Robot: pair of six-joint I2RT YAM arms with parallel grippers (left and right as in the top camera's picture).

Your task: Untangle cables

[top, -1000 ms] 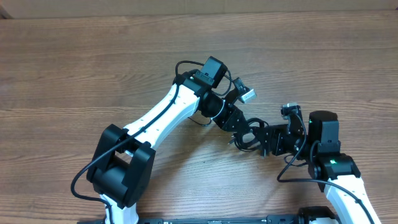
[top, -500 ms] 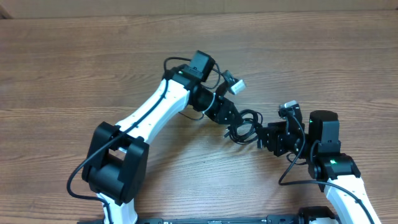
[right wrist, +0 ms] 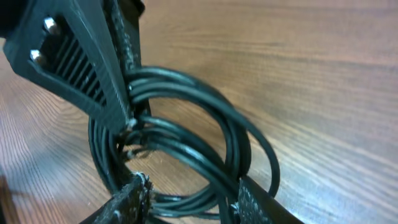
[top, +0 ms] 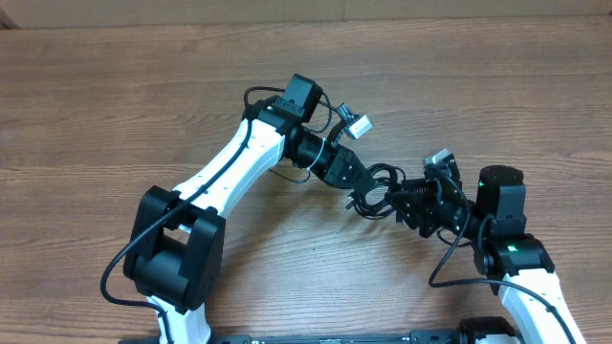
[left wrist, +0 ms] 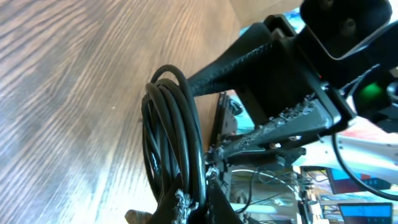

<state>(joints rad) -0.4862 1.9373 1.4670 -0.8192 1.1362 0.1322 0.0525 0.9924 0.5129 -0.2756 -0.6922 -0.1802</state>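
**Desk:** Where is the tangle?

**Me:** The thin black rubber-sheathed cables (right wrist: pixel 205 118) are wound into one tight ring of many strands. That ring hangs from the left gripper (left wrist: pixel 196 206), which is clamped shut on one side of it. It sits over the brown wood-grain counter (right wrist: pixel 298 62). I cannot tell whether the lowest loop touches the wood.

**Desk:** And your other side?

**Me:** The right gripper (right wrist: pixel 189 202) is just beside the left gripper, across the ring from it. Its fingers stand apart with a few strands running between them, and I see no pinch on anything.

**Desk:** How do the cords look?

**Me:** They are glossy and springy, with several turns lying nearly parallel. One outer loop bulges away from the left gripper. Close to the left gripper the strands cross and bunch. I see no plug end in either wrist view.

**Desk:** So how do you do this well?

**Me:** As I judge it, I should not close on the whole bunch. I'd single out the outer loop, the one farthest from the left gripper, and nip only that. Then I'd draw it away slowly while the left gripper anchors the rest. If several strands come along, the ring will likely just tighten. So I'd watch the crossing by the left gripper and stop if it cinches.
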